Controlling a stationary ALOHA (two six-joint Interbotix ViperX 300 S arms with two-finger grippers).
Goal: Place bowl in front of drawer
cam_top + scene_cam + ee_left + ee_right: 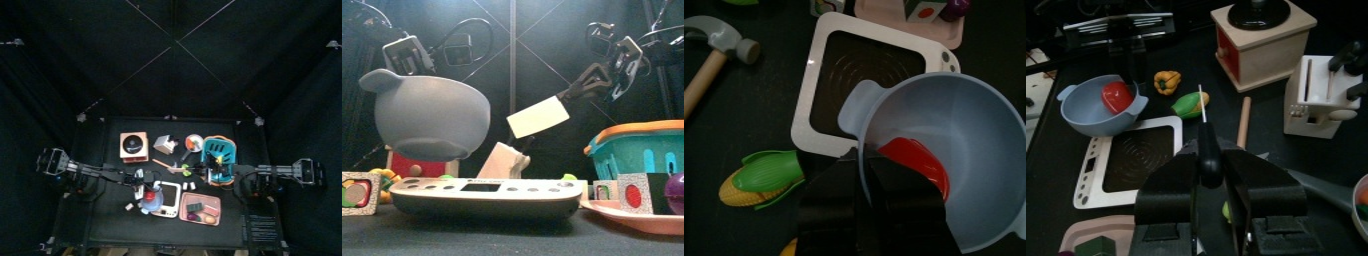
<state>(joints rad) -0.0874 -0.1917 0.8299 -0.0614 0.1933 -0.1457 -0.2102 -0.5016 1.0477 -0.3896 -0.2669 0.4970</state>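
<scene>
Bowl (958,150) is clasped by the left end effector (885,205); right end effector (1213,190) grips a knife (543,116); no legible writing.

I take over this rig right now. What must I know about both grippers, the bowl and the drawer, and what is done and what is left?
Left gripper: shut on the rim of the bowl, which hangs tilted above the table, by the white toy stove.
Right gripper: shut on a toy knife, held in the air; not part of the job.
Drawer: wooden box with a red front, standing apart from the bowl.
Done: bowl is lifted.
Left: carry it to the spot in front of the drawer, set it down, release.
</scene>
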